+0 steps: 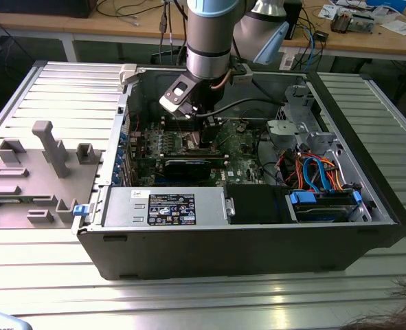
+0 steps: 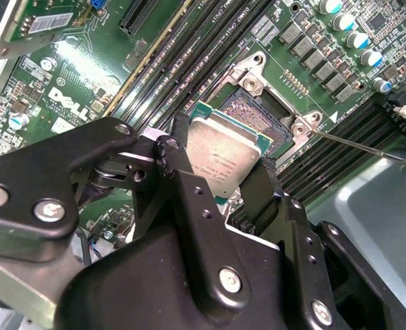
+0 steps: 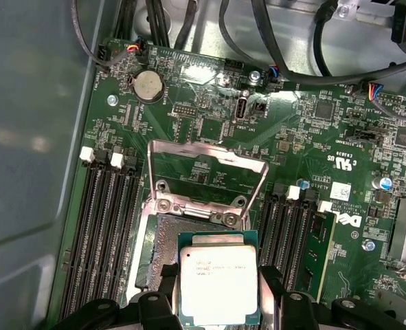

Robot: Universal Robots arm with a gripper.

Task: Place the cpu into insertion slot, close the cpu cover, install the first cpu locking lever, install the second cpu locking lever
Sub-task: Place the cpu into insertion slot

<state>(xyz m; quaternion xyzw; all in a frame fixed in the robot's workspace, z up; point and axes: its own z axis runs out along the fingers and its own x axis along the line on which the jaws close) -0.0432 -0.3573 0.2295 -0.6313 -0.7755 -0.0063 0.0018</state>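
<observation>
Cpu [image 3: 218,285]: flat dull-silver square, clamped between black fingers [image 2: 261,189]
Insertion slot [image 3: 163,240]: dark, bare
Cpu cover [image 3: 209,149]: thin silvery frame, raised
Cables [image 1: 312,168]: orange, blue, 3 o'clock of fingers, exterior view

Insertion slot [image 3: 160,244] bare, reachable from above. Cpu cover [image 3: 206,159] stands raised on hinged edge, walling that side. Low memory slots [image 3: 99,234] flank two sides; grey case wall [image 3: 31,137] just beyond one bank. Black cables [image 3: 292,55] cross behind cover. Tool [image 3: 216,292] clamping cpu [image 3: 218,278] hangs partly over slot.
</observation>
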